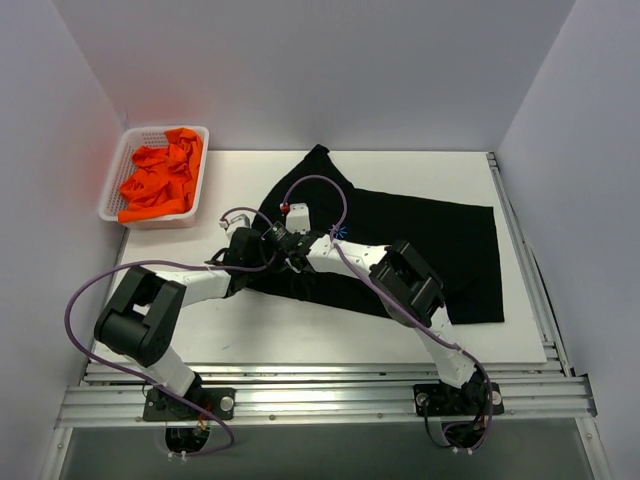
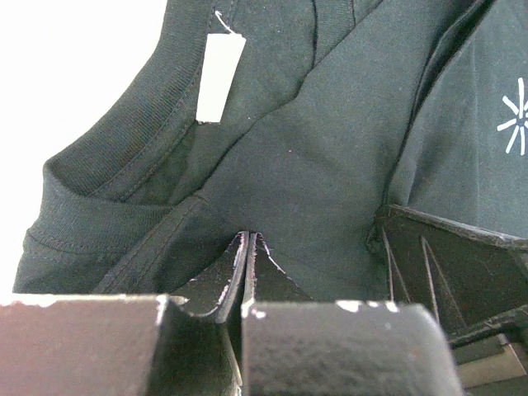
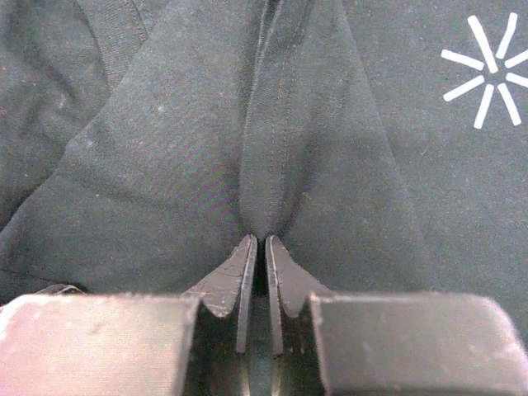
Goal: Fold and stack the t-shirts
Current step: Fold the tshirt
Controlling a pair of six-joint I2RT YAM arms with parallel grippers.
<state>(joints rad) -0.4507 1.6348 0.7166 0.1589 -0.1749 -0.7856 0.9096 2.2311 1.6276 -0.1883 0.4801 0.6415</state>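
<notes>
A black t-shirt [image 1: 420,240] lies spread across the middle of the table, one sleeve pointing to the back. Its light-blue star mark [image 1: 338,232] also shows in the right wrist view [image 3: 488,70] and the left wrist view [image 2: 516,124]. My left gripper [image 1: 258,255] is shut on a pinch of the black cloth near the collar [image 2: 115,157], by the white label [image 2: 219,78]. My right gripper [image 1: 290,250] is shut on a raised fold [image 3: 276,148] of the same shirt. Both grippers sit close together at the shirt's left end. Orange t-shirts [image 1: 160,180] lie bunched in the basket.
A white mesh basket [image 1: 112,185] stands at the back left corner of the table. Grey walls close in the left, back and right. A metal rail [image 1: 320,395] runs along the near edge by the arm bases.
</notes>
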